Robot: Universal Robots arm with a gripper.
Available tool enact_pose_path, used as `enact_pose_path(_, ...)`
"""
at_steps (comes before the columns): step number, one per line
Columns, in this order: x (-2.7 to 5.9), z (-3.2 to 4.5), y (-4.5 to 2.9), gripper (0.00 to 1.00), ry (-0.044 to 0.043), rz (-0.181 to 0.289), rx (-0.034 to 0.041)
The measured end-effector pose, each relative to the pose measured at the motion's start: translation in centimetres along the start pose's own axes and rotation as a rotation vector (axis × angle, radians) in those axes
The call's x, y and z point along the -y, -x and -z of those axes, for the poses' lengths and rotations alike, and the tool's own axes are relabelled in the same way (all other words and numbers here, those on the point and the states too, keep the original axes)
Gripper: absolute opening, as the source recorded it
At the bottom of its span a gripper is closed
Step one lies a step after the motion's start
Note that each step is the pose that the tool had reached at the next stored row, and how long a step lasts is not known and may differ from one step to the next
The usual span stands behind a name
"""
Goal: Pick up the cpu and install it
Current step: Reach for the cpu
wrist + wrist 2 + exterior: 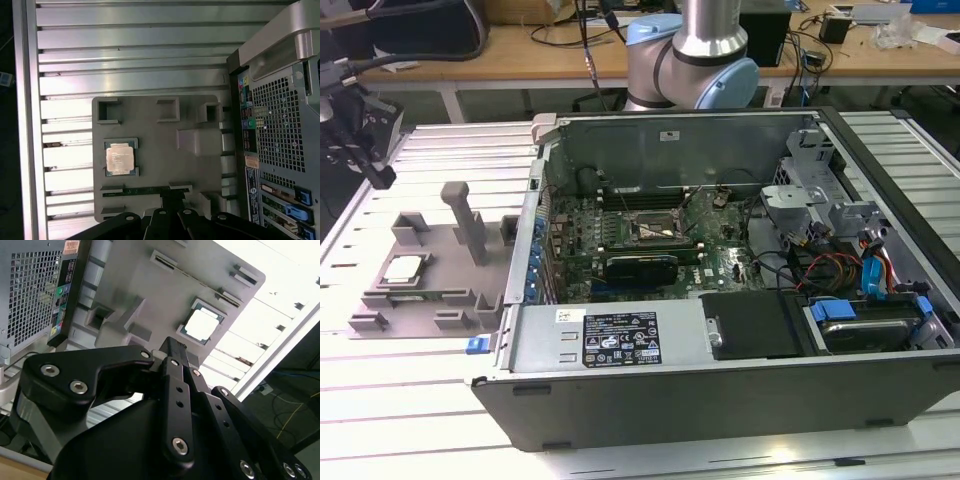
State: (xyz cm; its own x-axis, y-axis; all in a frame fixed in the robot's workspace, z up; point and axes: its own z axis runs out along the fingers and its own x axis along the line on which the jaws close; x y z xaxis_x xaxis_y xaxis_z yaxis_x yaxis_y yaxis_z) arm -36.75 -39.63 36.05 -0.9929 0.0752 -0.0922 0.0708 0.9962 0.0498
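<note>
Cpu [403,268] is seen lying flat, metal top up, in a square recess of the grey plastic tray [445,285]. The tray is set on the slatted metal counter [390,400], just beside the open computer case [670,145], on the exterior view's left. The gripper [382,178] is held above the counter, apart from the tray, and nothing is touched by it. In the first wrist view the gripper [167,196] appears closed and empty. The motherboard socket [655,232] is seen inside the case, well apart from the tray.
</note>
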Motion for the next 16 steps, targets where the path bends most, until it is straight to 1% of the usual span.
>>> enact_pose_path(1, 0.00, -0.05, -0.01, 0.11, -0.0002, 0.000, -0.0038)
enact_pose_path(2, 0.00, -0.11, -0.02, 0.11, -0.0010, -0.001, -0.0137)
enact_pose_path(3, 0.01, -0.21, -0.02, 0.11, -0.0023, -0.001, -0.0306)
enact_pose_path(4, 0.01, -0.27, -0.02, 0.11, -0.0030, -0.002, -0.0399)
enact_pose_path(5, 0.01, -0.30, -0.03, 0.11, -0.0034, -0.002, -0.0456)
enact_pose_path(9, 0.01, -0.37, -0.03, 0.11, -0.0035, -0.002, -0.0469)
enact_pose_path(11, 0.02, -0.94, -0.10, 0.11, -0.0035, -0.002, -0.0470)
enact_pose_path(13, -0.10, -1.30, -0.22, 0.11, -0.0027, -0.002, -0.0472)
enact_pose_path(16, -0.56, -1.95, -0.51, 0.11, -0.0015, -0.002, -0.0471)
